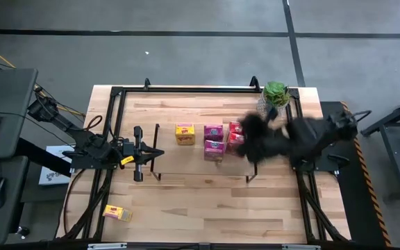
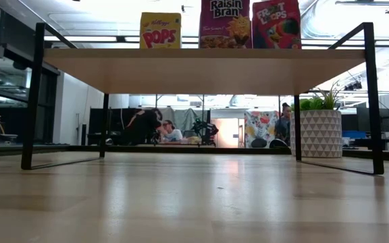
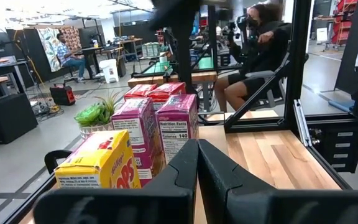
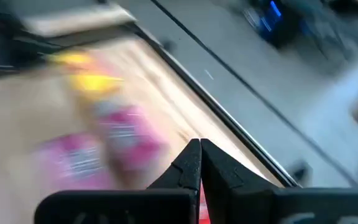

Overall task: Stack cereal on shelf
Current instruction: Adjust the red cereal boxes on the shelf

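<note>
My right hand (image 1: 245,139) hangs over the low light-wood shelf (image 1: 186,163), pinched closed, holding nothing.
Five small printed cardboard cereal boxes (image 1: 213,141) stand on the shelf; one yellow box (image 1: 117,213) lies well off it. I should fetch it with my closed left hand (image 1: 157,153), beside the shelf.

In the low view's upper middle we read "Kellogg's POPS" on the yellow box (image 2: 160,30), "Raisin Bran" on the magenta box (image 2: 224,23), "Froot Loops" on the red box (image 2: 276,24); left wrist view's centre shows "Nutrition Facts", "Calories 140" on a pink box's side (image 3: 178,132)

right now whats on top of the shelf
On the shelf: one yellow box, two pink boxes, red boxes partly covered by the right arm.
</note>
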You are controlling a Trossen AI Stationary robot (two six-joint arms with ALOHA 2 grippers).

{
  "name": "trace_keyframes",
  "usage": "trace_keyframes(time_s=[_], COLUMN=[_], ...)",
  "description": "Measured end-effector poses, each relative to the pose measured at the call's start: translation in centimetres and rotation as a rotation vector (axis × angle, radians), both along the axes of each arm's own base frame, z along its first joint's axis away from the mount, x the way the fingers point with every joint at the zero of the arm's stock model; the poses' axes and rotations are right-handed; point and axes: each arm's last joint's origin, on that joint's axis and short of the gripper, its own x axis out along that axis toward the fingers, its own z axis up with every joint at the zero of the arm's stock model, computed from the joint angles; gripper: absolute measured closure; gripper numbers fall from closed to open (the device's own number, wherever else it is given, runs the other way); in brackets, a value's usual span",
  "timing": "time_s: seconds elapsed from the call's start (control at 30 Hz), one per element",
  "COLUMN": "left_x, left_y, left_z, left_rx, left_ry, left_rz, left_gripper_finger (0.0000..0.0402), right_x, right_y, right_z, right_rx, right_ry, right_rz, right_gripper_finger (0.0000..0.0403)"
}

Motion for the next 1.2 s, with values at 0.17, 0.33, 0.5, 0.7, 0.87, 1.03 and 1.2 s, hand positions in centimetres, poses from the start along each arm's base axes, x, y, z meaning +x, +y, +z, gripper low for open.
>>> trace_keyframes(time_s=[0.17, 0.33, 0.5, 0.7, 0.87, 1.03, 1.2], left_x=[0.0, 0.0, 0.0, 0.0, 0.0, 0.0, 0.0], left_y=[0.0, 0.0, 0.0, 0.0, 0.0, 0.0, 0.0], left_z=[0.0, 0.0, 0.0, 0.0, 0.0, 0.0, 0.0], left_rx=[0.000, 0.001, 0.002, 0.003, 0.003, 0.003, 0.003], left_ry=[0.000, 0.001, 0.001, 0.001, 0.001, 0.001, 0.001], left_rz=[0.000, 0.000, 0.000, 0.000, 0.000, 0.001, 0.001], left_gripper_finger=[0.0399, 0.0399, 0.0399, 0.0399, 0.0399, 0.0399, 0.0399], right_x=[0.1, 0.5, 0.3, 0.3, 0.5, 0.6, 0.6], right_y=[-9.0, -16.2, -20.7, -22.5, -23.3, -23.7, -23.3], right_z=[0.1, -0.7, -2.5, -6.7, -9.5, -9.9, -9.9], right_rx=[0.183, 0.413, 0.645, 0.768, 0.837, 0.877, 0.962], right_ry=[0.142, 0.167, 0.124, 0.203, 0.228, 0.201, 0.191], right_rz=[-0.266, -0.245, -0.207, -0.220, -0.161, -0.113, -0.066], right_gripper_finger=[0.0403, 0.0403, 0.0403, 0.0403, 0.0403, 0.0403, 0.0403])
